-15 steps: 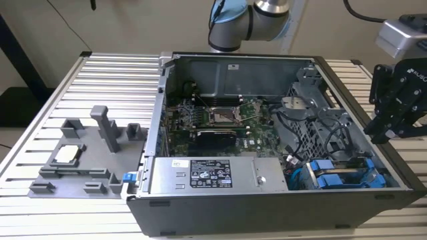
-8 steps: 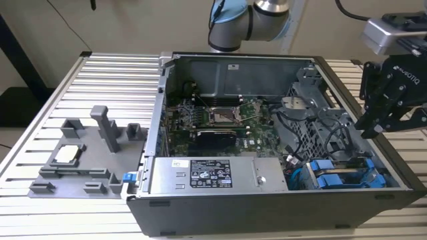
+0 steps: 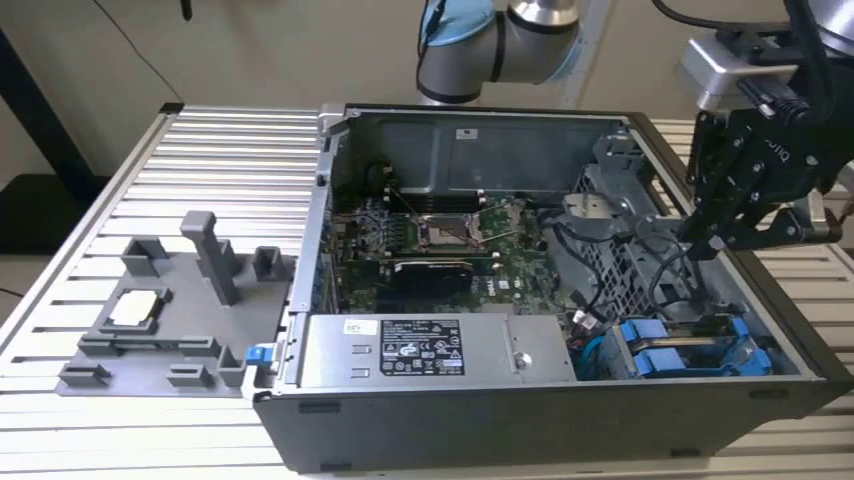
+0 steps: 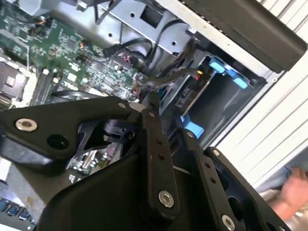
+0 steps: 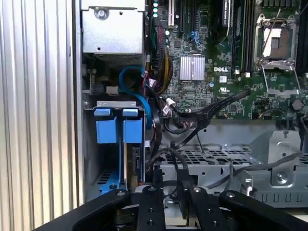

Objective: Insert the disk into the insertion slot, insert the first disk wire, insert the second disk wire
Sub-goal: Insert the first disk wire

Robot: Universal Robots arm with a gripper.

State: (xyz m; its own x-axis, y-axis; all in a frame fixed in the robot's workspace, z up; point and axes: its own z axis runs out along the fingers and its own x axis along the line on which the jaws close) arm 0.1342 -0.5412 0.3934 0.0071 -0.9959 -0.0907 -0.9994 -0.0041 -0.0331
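Insertion slot [image 3: 674, 348] inside open computer case [image 3: 534, 425]

Hand [image 4: 293, 192] blurry, cut off at edge (second wrist view), w/o detail.

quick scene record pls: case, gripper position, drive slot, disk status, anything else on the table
case: open computer case lying on a slotted metal table
gripper: above the case at the exterior view's right, close to the perforated cage and loose black cables
insertion slot: blue-railed bay in the case corner, beside the power-supply box
disk: cannot tell whether it sits in the slot
motherboard: green board, exposed
table extras: grey fixture at the exterior view's left of the case
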